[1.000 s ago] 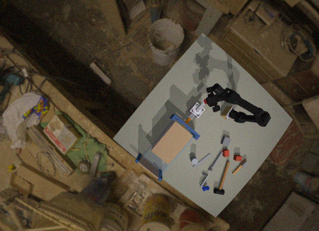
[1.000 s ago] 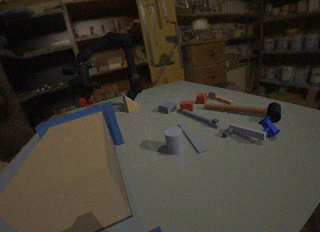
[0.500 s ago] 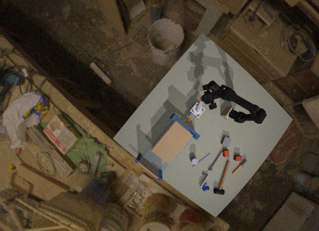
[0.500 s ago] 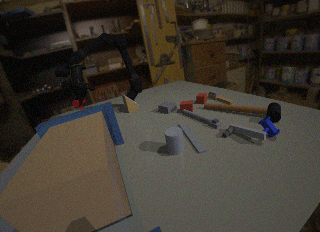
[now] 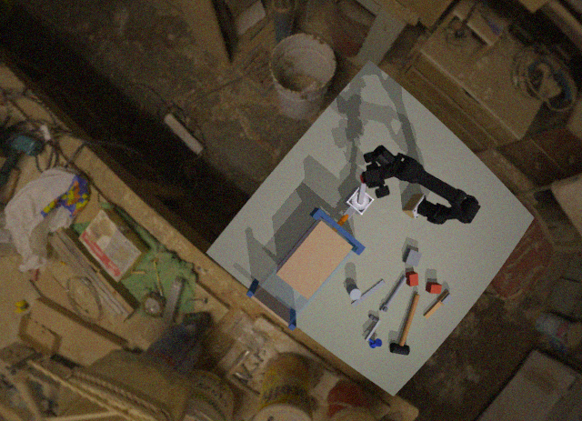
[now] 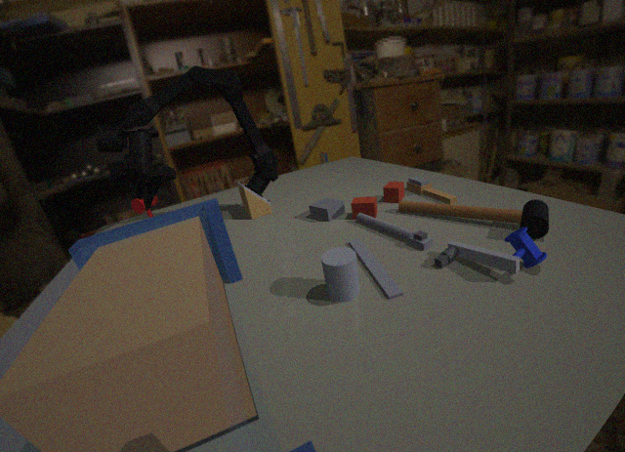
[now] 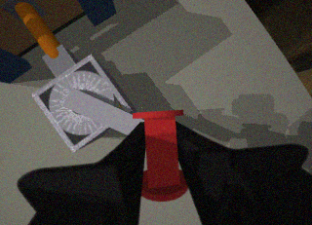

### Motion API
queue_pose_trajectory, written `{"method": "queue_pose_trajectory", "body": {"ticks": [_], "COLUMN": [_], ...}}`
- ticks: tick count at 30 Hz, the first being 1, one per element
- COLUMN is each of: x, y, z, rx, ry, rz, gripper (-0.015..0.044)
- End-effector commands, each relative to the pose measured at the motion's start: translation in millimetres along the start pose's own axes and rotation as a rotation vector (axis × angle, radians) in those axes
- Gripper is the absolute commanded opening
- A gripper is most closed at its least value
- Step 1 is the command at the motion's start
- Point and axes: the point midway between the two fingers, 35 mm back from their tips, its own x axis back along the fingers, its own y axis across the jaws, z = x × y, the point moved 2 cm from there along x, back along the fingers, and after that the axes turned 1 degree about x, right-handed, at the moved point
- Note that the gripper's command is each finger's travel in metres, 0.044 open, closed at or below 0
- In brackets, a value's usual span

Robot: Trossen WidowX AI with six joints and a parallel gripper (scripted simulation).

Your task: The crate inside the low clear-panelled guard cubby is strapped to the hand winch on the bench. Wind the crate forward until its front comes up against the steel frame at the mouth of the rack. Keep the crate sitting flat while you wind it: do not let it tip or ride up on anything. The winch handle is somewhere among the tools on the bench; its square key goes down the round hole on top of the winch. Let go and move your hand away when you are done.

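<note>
My gripper (image 5: 363,178) (image 6: 145,206) (image 7: 157,125) is shut on the red grip of the winch handle. The handle's grey arm (image 5: 362,191) (image 7: 109,114) runs from the grip to the top of the winch (image 5: 368,205) (image 7: 67,139), its inner end over the winch's middle; the key is hidden. An orange strap piece (image 5: 343,219) (image 7: 39,30) joins winch and crate. The tan crate (image 5: 316,259) (image 6: 115,306) looks flat in the clear-panelled cubby. Its front is close behind the blue steel frame (image 5: 359,248) (image 6: 225,250); I cannot tell whether they touch.
A wooden wedge (image 5: 412,205) (image 6: 256,205) stands near the arm's base. A grey cylinder (image 5: 355,295) (image 6: 341,275) stands beside the cubby. Beyond it lie a mallet (image 5: 410,317) (image 6: 464,211), a blue-knobbed crank (image 5: 375,343) (image 6: 524,246), red cubes, a grey block and flat bars.
</note>
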Motion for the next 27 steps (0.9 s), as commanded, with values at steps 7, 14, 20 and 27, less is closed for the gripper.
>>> {"method": "queue_pose_trajectory", "body": {"ticks": [7, 14, 20, 27], "x": [-9.7, -13.6, -17.2, -21.5], "y": [-6.9, -8.7, -9.4, -9.2], "z": [-18.7, -27.8, -36.0, -46.0], "rx": [0.014, 0.015, 0.015, 0.016], "ry": [-0.009, -0.009, -0.01, -0.011], "rz": [0.008, 0.008, 0.007, 0.007], "gripper": [0.0, 0.0, 0.0, 0.0]}}
